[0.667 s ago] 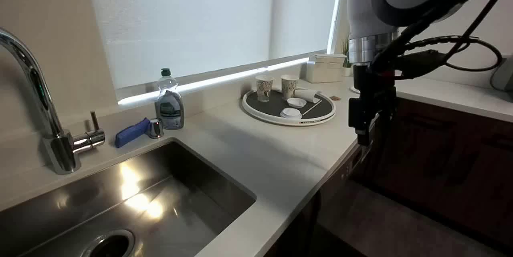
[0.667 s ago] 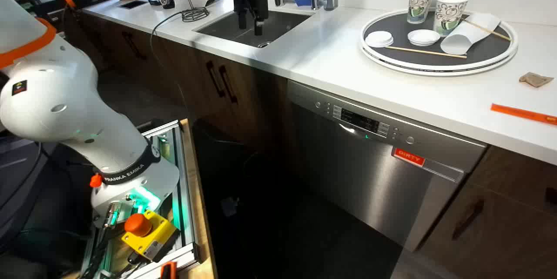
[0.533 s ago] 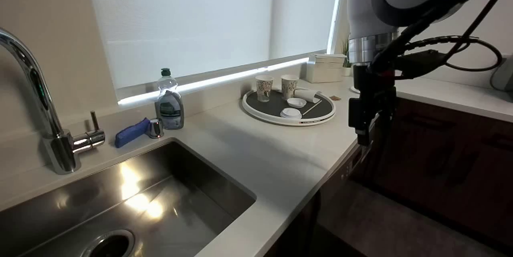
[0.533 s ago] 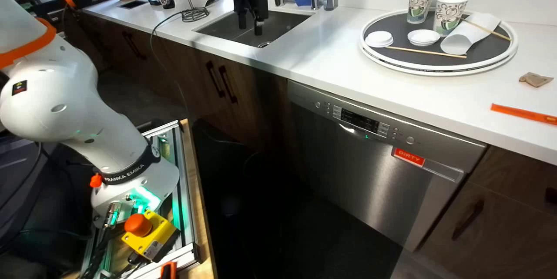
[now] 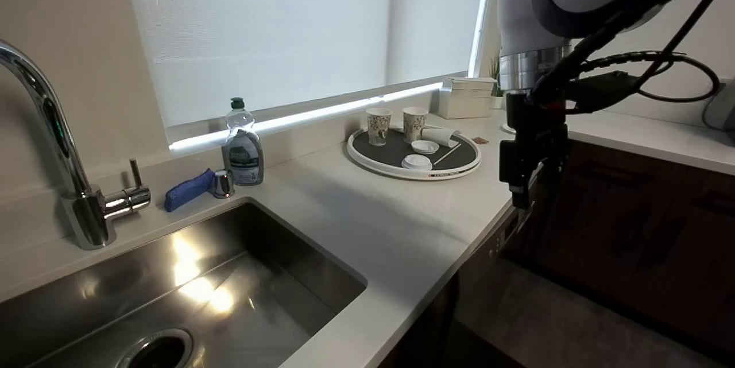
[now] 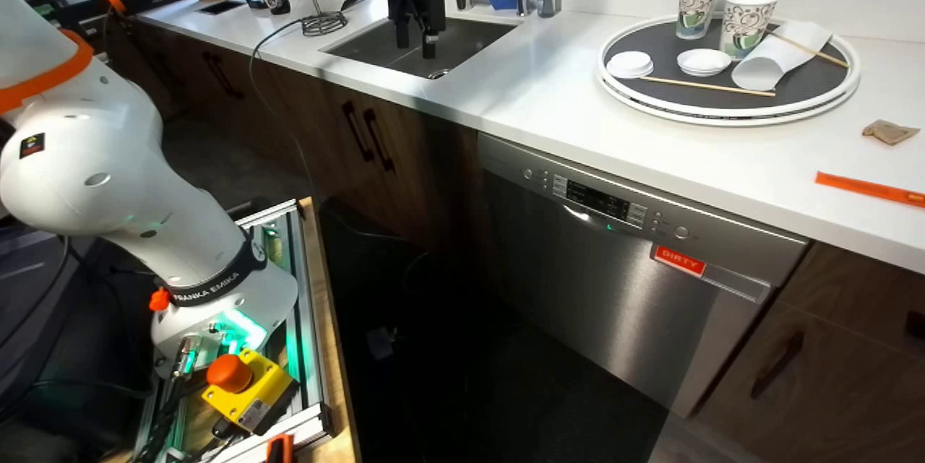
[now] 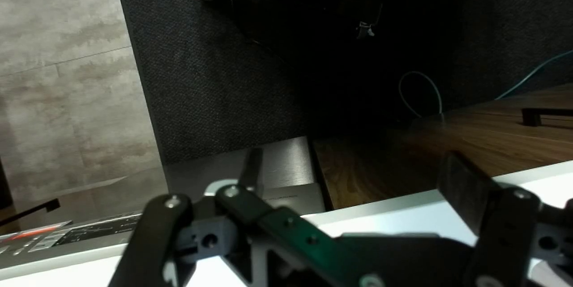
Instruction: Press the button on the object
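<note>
Wrist view looks down past the Robotiq gripper (image 7: pixel 357 178), whose two fingers stand spread well apart; between them show the front edge of a white countertop (image 6: pixel 535 87), part of a stainless-steel dishwasher (image 6: pixel 614 297) and a wood-grain cabinet (image 7: pixel 371 170). In an exterior view the dishwasher sits under the countertop, its control panel (image 6: pixel 643 201) running along the top of the door just below the countertop edge, with a dark display (image 6: pixel 597 199), small buttons (image 6: pixel 559 185) either side and a round button (image 6: pixel 681 232) further right, above a red DIRTY label (image 6: pixel 679 261). Which of these buttons the task means, I cannot tell. Seen from there, the gripper appears in front of the steel sink (image 6: pixel 473 42), well apart from the panel. A chrome faucet (image 5: pixel 64 141), a blue sponge-like item (image 5: pixel 189 189) and a dish soap bottle (image 5: pixel 244 152) line the sink's back edge in both exterior views. Farther along the countertop, a round tray (image 6: pixel 723 112) holds two upright patterned paper cups (image 6: pixel 748 22), a white paper cylinder (image 6: pixel 780 58) on its side, two white lids (image 6: pixel 704 62) and thin wooden sticks (image 6: pixel 708 86). A brown packet (image 6: pixel 890 132) lies near the tray, with an orange strip (image 6: pixel 869 190) beyond it. Beside the base of the Panda arm (image 6: pixel 123 174), a yellow box (image 6: pixel 271 383) carries an orange push button (image 6: pixel 229 373).
</note>
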Robot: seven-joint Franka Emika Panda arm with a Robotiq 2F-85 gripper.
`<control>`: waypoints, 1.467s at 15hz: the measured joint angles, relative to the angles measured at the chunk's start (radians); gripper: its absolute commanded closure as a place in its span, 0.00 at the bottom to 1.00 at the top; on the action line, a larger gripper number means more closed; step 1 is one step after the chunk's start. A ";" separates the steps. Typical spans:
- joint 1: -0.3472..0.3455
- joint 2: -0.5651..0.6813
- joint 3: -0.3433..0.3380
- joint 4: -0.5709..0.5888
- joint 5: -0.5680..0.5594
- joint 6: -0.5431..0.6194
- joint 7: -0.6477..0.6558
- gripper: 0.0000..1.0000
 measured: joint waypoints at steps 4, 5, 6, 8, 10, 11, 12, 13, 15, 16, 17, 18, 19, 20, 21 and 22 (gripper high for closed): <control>0.000 0.000 -0.001 0.000 0.000 0.000 0.000 0.00; 0.000 0.000 -0.004 0.000 -0.001 0.000 0.000 0.00; -0.001 -0.002 -0.011 -0.002 -0.008 0.000 0.013 0.00; -0.014 -0.011 -0.036 -0.016 -0.030 0.000 0.058 0.00; -0.040 -0.029 -0.073 -0.041 -0.038 0.000 0.094 0.00; -0.057 -0.040 -0.095 -0.057 -0.039 0.000 0.106 0.00; -0.075 -0.050 -0.117 -0.074 -0.041 0.003 0.108 0.00; -0.092 -0.060 -0.139 -0.092 -0.046 0.016 0.100 0.00; -0.122 -0.080 -0.181 -0.132 -0.067 0.071 0.047 0.00; -0.135 -0.089 -0.201 -0.152 -0.081 0.111 0.001 0.00; -0.145 -0.098 -0.220 -0.172 -0.098 0.156 -0.052 0.00; -0.154 -0.105 -0.237 -0.192 -0.112 0.204 -0.109 0.00; -0.160 -0.110 -0.252 -0.209 -0.122 0.247 -0.165 0.00; -0.164 -0.114 -0.266 -0.224 -0.128 0.288 -0.223 0.00; -0.165 -0.115 -0.278 -0.235 -0.133 0.324 -0.279 0.00; -0.166 -0.114 -0.288 -0.246 -0.135 0.358 -0.335 0.00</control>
